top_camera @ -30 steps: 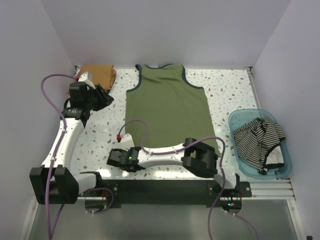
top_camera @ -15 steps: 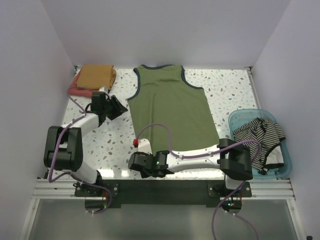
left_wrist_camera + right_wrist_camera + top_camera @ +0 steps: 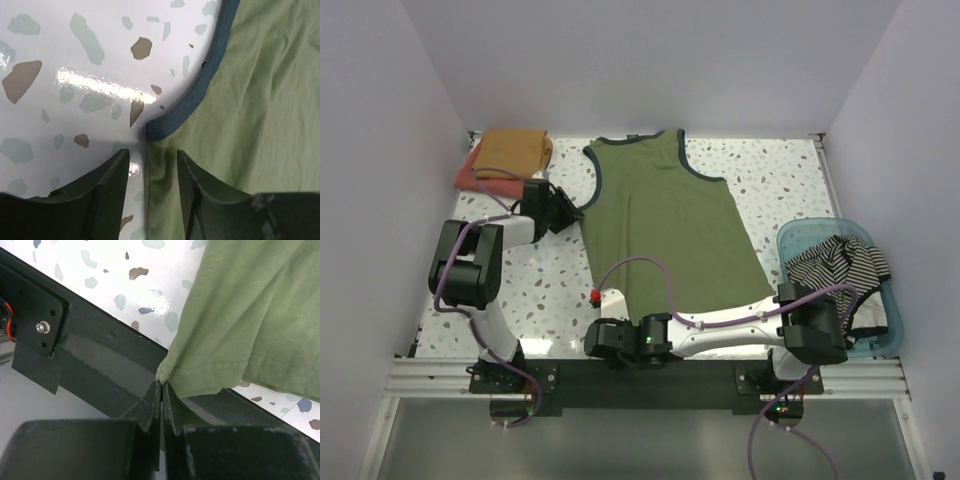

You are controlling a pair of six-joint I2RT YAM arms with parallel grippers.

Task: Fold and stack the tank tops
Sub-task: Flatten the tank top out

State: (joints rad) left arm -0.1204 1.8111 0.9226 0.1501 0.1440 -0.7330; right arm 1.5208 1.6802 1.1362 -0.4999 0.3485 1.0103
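Observation:
The olive green tank top (image 3: pixel 665 220) with navy trim lies spread on the table, slightly skewed. My left gripper (image 3: pixel 566 212) is open at its left side. In the left wrist view the gripper (image 3: pixel 152 160) straddles the cloth's side edge (image 3: pixel 165 200) just below the navy armhole trim (image 3: pixel 200 95). My right gripper (image 3: pixel 608 340) is shut on the near left hem corner (image 3: pixel 200 375), which it holds over the black front rail, as the right wrist view (image 3: pixel 162 386) shows. The striped top (image 3: pixel 840 280) lies crumpled in the basket. The folded mustard top (image 3: pixel 515 150) lies on the red one (image 3: pixel 470 178) at the far left.
The translucent blue basket (image 3: pixel 798 300) stands at the right edge. The black front rail (image 3: pixel 100 370) runs under the right gripper. A purple cable (image 3: pixel 650 270) from the right arm loops over the green top's lower part. White walls close in the table.
My left arm has swung right from the mustard stack to the green top's left armhole. My right gripper has moved right and nearer with the hem corner, and the top has skewed.

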